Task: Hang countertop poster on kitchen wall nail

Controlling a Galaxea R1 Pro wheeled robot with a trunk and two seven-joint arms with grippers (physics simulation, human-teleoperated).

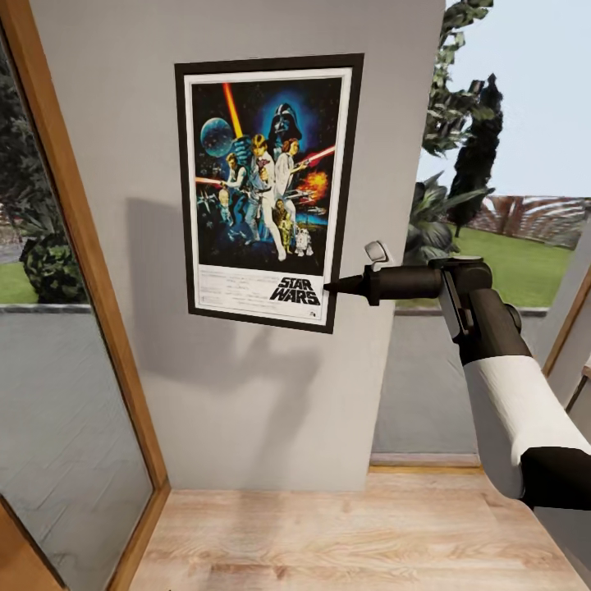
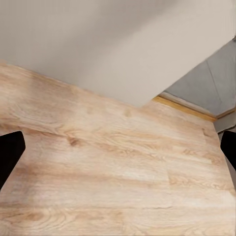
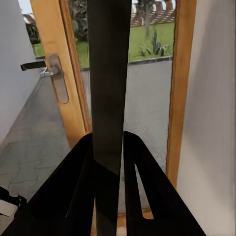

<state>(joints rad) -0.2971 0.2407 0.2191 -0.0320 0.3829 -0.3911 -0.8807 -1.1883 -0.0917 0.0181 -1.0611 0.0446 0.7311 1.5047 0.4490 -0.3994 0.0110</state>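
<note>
Right claw [image 1: 330, 287] grasps the upright poster [image 1: 267, 189] by its lower right edge, long axis vertical

One poster [image 1: 268, 190] is showing against the grey wall [image 1: 246, 394], one right gripper [image 1: 335, 286] is pinching its lower edge (two fingers [image 3: 73, 187] are flanking the frame), and one door handle [image 3: 42, 66] is showing.

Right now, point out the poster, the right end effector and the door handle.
poster [image 1: 264, 185]: head view, middle of the artwork.
right end effector [image 1: 332, 287]: head view, fingertips at the poster's lower right edge.
door handle [image 3: 34, 65]: right wrist view, dark lever.
</note>
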